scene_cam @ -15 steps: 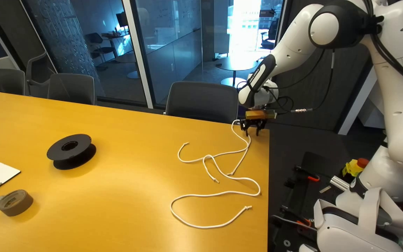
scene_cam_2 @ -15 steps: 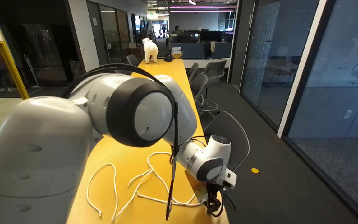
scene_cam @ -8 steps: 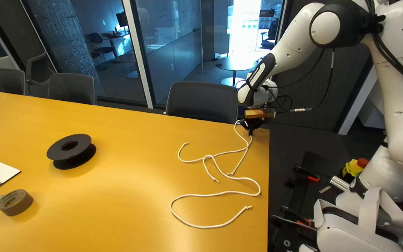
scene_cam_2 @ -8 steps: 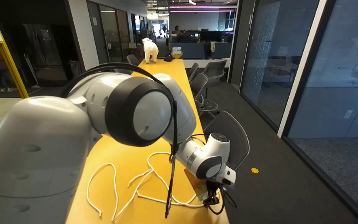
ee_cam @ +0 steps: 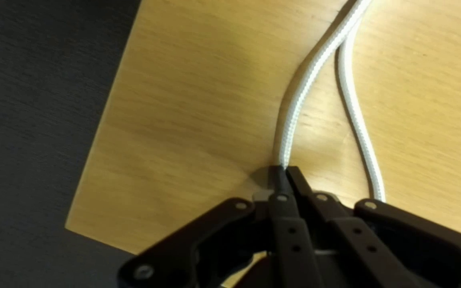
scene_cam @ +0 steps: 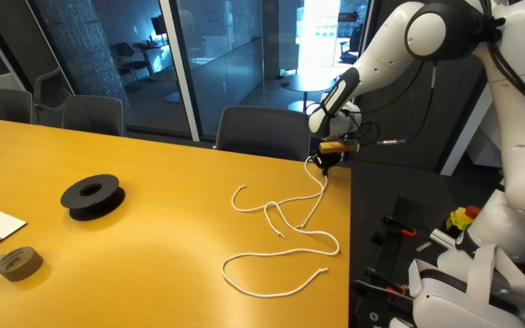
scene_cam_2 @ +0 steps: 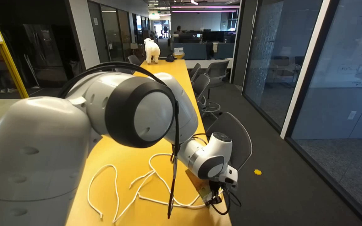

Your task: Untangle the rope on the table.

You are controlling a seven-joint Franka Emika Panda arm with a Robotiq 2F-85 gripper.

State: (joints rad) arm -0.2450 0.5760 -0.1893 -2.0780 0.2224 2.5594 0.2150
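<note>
Near the worktop's (ee_cam: 166,140) corner, gripper (ee_cam: 284,174): pressed together, pinching the white rope (ee_cam: 305,82).
Along the short edge, rope's long axis: winding roughly parallel to it, strands crossing.
Farthest rope end (scene_cam: 323,270): points toward that edge.
Well beyond, black spool (scene_cam: 94,200): lying flat.

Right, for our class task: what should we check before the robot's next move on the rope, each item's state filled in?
1. Fingers shut on the white rope: ok, as the wrist view shows.
2. Second strand outside the grip: ok, it runs beside.
3. Rope free of crossings: not ok, strands cross in both exterior views.
4. Firmness of hold: cannot tell.
5. Black spool apart from the rope: ok.
</note>
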